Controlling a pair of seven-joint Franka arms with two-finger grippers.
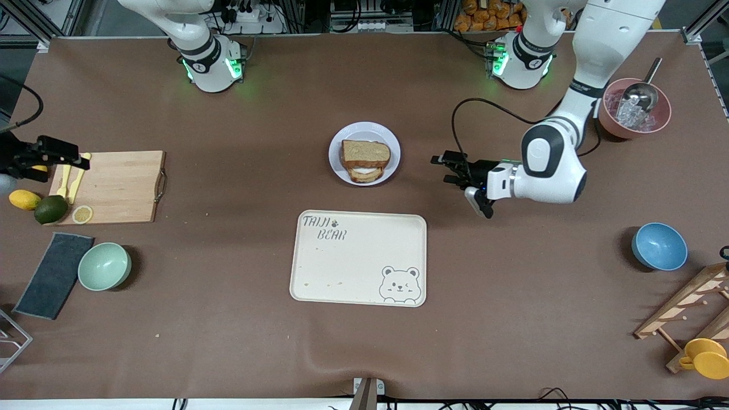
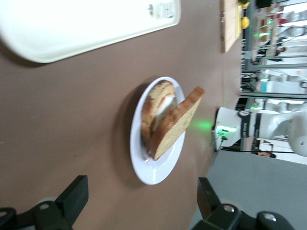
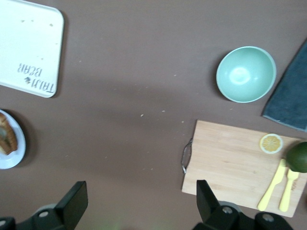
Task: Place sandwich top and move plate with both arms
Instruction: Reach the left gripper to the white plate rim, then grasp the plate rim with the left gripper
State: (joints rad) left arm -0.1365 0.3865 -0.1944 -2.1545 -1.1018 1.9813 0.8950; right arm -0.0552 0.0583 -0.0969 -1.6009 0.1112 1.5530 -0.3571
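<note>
The light-brown square bread slice (image 1: 365, 151) is leaned on the egg-bearing slice on the round pale lavender-white plate (image 1: 392, 143). The left gripper (image 1: 446, 169) is held spread, empty, beside the plate; the right gripper (image 1: 80, 160) is spread over the wooden cutting board (image 1: 122, 185)

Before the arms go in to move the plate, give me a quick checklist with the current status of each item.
1. Sandwich top on the stack: not ok, it leans tilted against the lower slices in the left wrist view.
2. Plate rim reachable: ok, bare table around it.
3. Left end effector open: ok, beside the plate, empty.
4. Right end effector in position: not ok, over the cutting board, well away from the plate.
5. Right end effector open: ok.
6. Tray free: ok, only crumbs.
</note>
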